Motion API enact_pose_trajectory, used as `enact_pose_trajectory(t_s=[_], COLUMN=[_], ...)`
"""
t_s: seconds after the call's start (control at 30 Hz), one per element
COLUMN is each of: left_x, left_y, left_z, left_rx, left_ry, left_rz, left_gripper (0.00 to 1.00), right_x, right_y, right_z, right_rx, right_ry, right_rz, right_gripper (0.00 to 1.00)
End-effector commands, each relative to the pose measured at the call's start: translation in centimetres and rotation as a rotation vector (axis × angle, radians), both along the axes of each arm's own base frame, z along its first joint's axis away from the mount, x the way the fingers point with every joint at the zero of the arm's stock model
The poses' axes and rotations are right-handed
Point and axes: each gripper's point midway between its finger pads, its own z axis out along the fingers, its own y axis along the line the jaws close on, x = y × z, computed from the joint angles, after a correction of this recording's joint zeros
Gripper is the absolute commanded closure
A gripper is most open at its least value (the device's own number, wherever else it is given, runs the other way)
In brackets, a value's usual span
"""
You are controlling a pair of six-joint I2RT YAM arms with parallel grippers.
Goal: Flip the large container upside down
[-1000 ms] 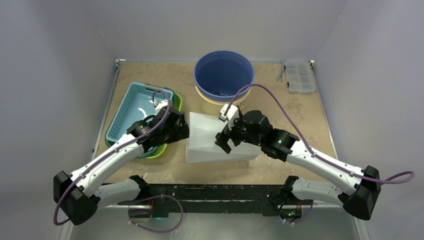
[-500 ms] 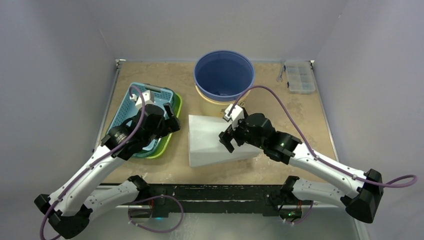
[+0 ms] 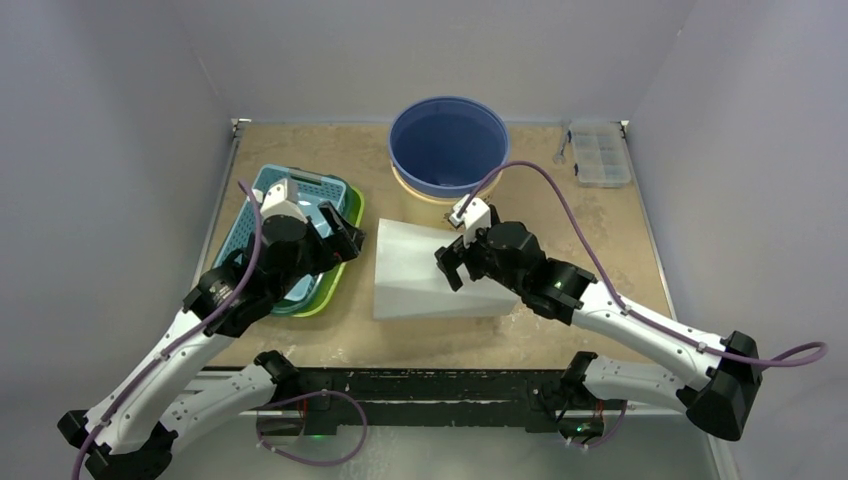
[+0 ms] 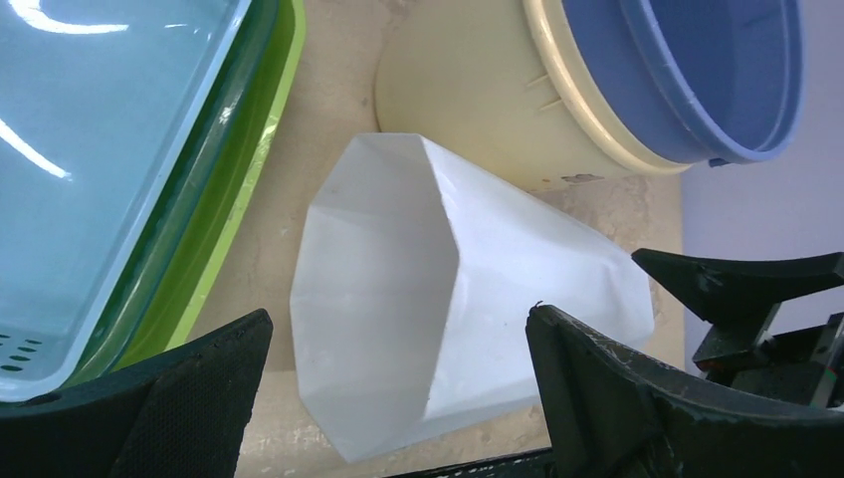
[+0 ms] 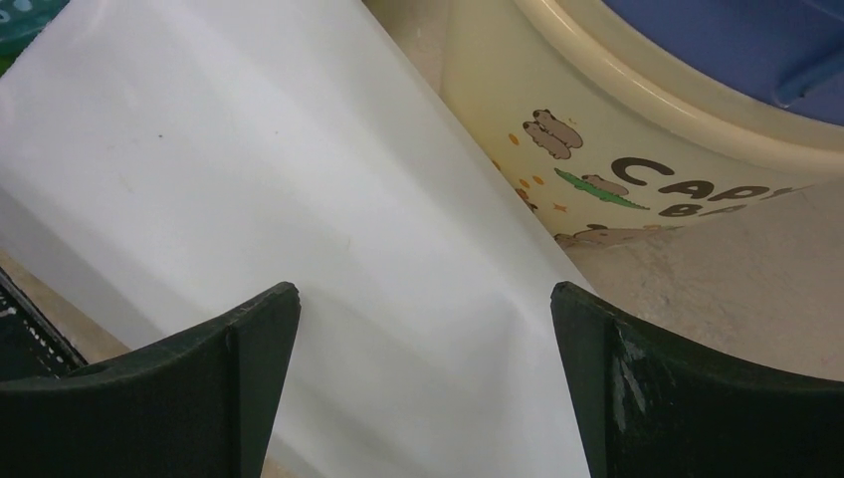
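Lying sideways, white container (image 4: 370,299) empty; blue bowl (image 3: 447,150) nested in cream tub (image 4: 468,100); left pincer (image 3: 345,232), right pincer (image 3: 451,270) wide

The large container (image 3: 415,285) is lying on its side mid-worktop (image 3: 625,230). At its 12 o'clock a blue bowl (image 3: 447,150) nested in a cream bowl (image 3: 415,193) is crowding against it, leaving no passage. At 9 o'clock a blue basket (image 3: 310,180) in a green tray (image 3: 322,300) is squeezing the gap to a narrow strip. Toward 3 and 6 o'clock the worktop is lying open; a clear organiser box (image 3: 600,155) is sitting far off at 2 o'clock.
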Motion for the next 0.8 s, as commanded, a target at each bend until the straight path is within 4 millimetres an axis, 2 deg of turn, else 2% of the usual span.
enact_pose_trajectory(t_s=[0.0,0.23,0.53,0.7,0.77], left_x=[0.7,0.2,0.1,0.3,0.6], left_y=[-1.5,-3.7,-4.8,-5.1,-5.4], left_z=[1.7,2.0,1.0,1.3,1.2], left_rx=[-0.066,-0.123,-0.097,-0.095,-0.092], left_ry=[-0.075,-0.096,-0.064,-0.084,-0.075], left_rz=[-0.046,-0.158,-0.225,-0.239,-0.242], left_gripper=[0.01,0.04,0.04,0.02,0.04], right_x=[1.3,1.7,1.2,1.0,0.9], right_y=[-0.1,0.6,0.7,1.0,0.9], right_z=[2.1,2.0,1.0,1.7,1.6], right_rx=[0.077,0.118,0.175,0.224,0.237], right_ry=[-0.041,-0.018,0.057,0.061,0.082], right_rz=[-0.082,-0.104,-0.149,-0.146,-0.162], right_gripper=[0.01,0.01,0.01,0.01,0.01])
